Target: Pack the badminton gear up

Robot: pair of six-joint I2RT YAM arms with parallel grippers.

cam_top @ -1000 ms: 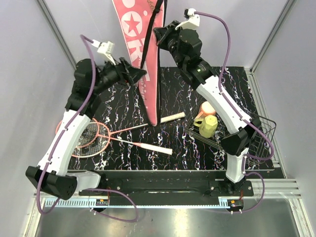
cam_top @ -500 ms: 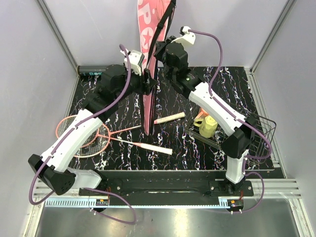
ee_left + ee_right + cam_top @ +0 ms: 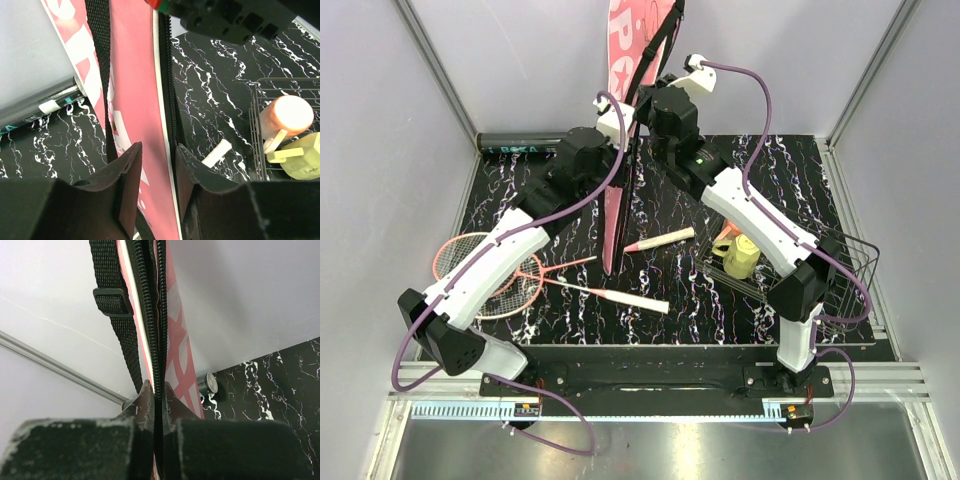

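My right jaws are clamped on the long pink fabric racquet cover (image 3: 174, 340), which also passes between my left jaws; grip there unclear.

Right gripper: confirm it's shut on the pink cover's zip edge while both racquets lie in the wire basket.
Wrong on the racquets: the top view shows them on the table, outside the wire basket. The right gripper does clamp the cover.

Left fingers (image 3: 129, 172) swung over, closing around the racquet cover (image 3: 135, 100)
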